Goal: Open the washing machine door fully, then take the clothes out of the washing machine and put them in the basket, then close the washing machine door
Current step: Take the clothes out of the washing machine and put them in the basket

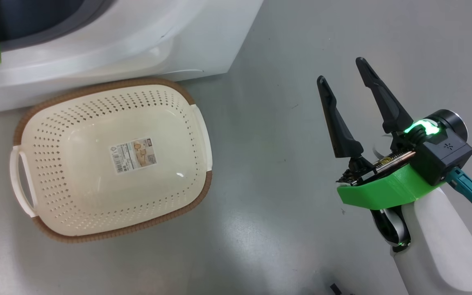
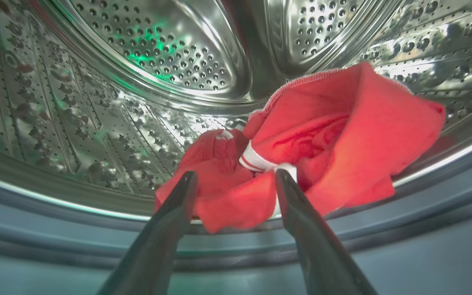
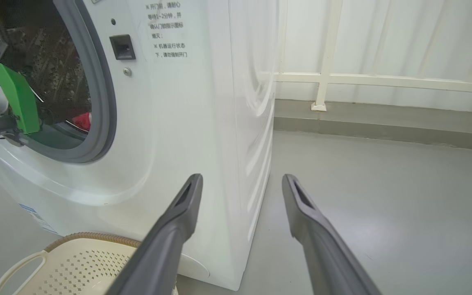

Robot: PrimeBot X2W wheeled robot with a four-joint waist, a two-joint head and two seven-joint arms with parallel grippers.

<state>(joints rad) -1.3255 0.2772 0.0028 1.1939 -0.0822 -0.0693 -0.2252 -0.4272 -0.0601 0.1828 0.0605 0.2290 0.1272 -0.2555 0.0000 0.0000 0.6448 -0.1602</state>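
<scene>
Red fabric with white stripe trim, the clothes point(image 2: 342, 135), lies bunched inside the washing machine point(image 3: 203, 123). It rests low on the perforated steel drum point(image 2: 158, 49), just behind the grey rubber ring point(image 3: 105, 102) of the opening.

We see the left end effector point(image 2: 236, 174) inside that opening. Its 2 dark fingers are spread wide and grip nothing. The tips stand at the near edge of the red heap, and we cannot tell whether they touch it. From the right wrist view, the left arm's green bracket point(image 3: 14, 98) shows at the mouth of the machine, with a scrap of red behind it.

We find the right end effector point(image 1: 341, 69) outside the machine, off its front corner and above the grey floor point(image 1: 268, 184). Its 2 fingers are also held wide apart and hold nothing. They point roughly toward the machine's front edge.

The basket point(image 1: 109, 85) stands upright on the floor just in front of the machine's base, below the opening. Its brown woven-look rim is close to the white front panel, and the paper label on its cream base is in plain sight.
</scene>
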